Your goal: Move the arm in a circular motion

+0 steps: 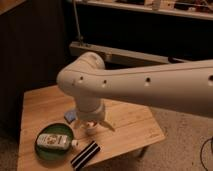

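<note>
Camera view shows the arm (150, 85) reaching in from the right as one thick off-white tube. Its elbow joint is bent high over the middle of the wooden table (135, 125), and the wrist drops straight down from there. The gripper (94, 129) hangs high over the table's near-left part with its pale fingers (109, 126) splayed apart — open, and gripping nothing that I can see.

The step in hand looks like a sweep along the circle. To do it well, I would hold the tip at one steady height above the wood, keep the pace even, and let the joints share the turn so the loop closes where it began.

Room is tightest low and left. A small cup (89, 126) sits right under the wrist, partly hidden by it, and a blue sponge (70, 116) lies just beside it on the far-left side. A green plate (41, 151) carrying a white bottle (54, 141) lies near and to the left. A dark striped bar (85, 154) lies at the near edge. Only a deep dip in height risks clipping these.

Far behind, a metal rail (125, 52) runs across — the elbow should stay short of it. The right side of the table is bare, and the air above looks free.
</note>
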### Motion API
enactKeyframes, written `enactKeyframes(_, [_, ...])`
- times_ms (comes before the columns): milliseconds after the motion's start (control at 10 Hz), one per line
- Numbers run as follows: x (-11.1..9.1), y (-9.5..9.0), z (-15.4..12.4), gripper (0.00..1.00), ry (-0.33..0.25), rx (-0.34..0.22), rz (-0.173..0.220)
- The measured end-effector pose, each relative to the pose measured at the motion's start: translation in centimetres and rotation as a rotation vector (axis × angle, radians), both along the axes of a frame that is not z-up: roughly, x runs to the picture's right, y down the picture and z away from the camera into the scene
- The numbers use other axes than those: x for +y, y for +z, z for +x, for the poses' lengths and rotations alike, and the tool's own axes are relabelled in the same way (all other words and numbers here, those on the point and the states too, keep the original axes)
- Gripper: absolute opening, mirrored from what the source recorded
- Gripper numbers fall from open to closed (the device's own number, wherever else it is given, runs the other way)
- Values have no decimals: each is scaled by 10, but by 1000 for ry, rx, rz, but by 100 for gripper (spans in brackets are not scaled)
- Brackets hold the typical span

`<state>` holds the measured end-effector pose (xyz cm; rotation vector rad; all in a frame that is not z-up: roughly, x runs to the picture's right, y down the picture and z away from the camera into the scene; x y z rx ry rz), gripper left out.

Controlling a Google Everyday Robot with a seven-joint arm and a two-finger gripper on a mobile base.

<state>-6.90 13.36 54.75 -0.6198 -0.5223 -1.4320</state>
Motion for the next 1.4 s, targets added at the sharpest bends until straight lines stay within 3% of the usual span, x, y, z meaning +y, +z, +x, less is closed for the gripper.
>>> enactKeyframes(200, [-14,16,-46,80,-8,-49,32])
enactKeyframes(400, [-34,42,-76,80,-5,-57,83])
enactKeyframes(600, [-67,95,-109,80,-7,-36,151])
enactKeyframes(800, [-94,143,-106,80,4,25,175])
enactKeyframes(1000, [-119,193,-90,80,22,120,186])
enactKeyframes(1200, [-134,223,-57,80,59,213,187])
enactKeyframes(1400, [-138,231,-21,80,86,288,186])
